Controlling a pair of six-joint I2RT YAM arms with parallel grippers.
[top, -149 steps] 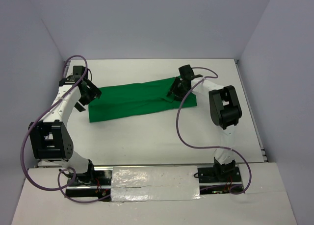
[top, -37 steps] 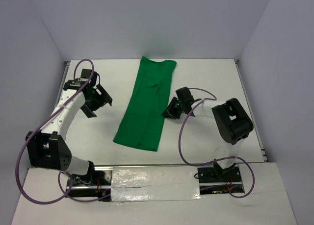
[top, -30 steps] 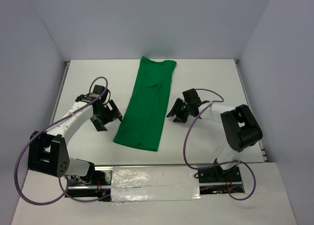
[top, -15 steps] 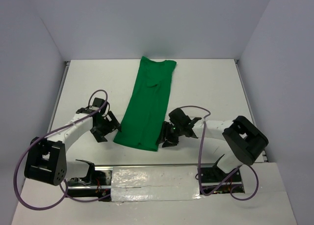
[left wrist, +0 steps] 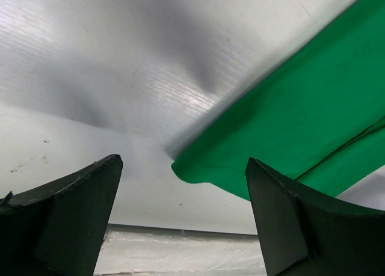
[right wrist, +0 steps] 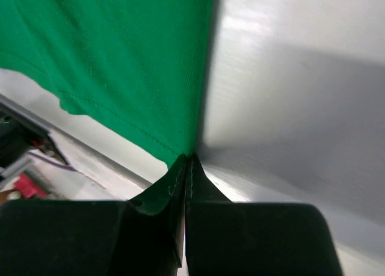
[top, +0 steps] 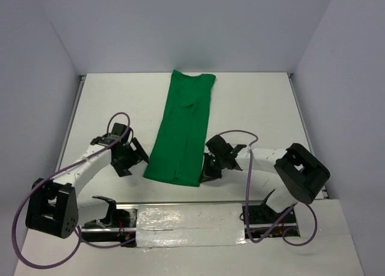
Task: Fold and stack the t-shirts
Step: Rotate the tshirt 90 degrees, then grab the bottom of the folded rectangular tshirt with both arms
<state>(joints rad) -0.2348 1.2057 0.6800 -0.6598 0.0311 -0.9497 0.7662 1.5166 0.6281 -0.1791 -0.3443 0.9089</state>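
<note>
Pinching at the near hem, the right gripper (top: 203,176) has its fingers pressed together at the 5 o'clock corner of the bright green short-sleeved cloth t-shirt (top: 183,131). In the right wrist view the hem corner runs straight into the seam between the tips, so the cloth looks caught there. The left gripper (top: 138,160) sits low with its fingers wide apart, just beside the 7 o'clock corner. In its own view that corner lies between the fingers but apart from both.

The shirt is a long, narrow folded strip lying flat on the white table (top: 258,107), running from 6 o'clock up toward 12, far end near the back wall.

Handling: light, limp and thin, it will likely sag and unfold if lifted by one point. Best hold is both near corners, pinched through all layers at the hem.

Versus half a second earlier, the right fingers were apart beside the edge and are now shut on the corner. The left gripper has crept closer. Five seconds back the shirt lay crosswise, from 9 to 3.
</note>
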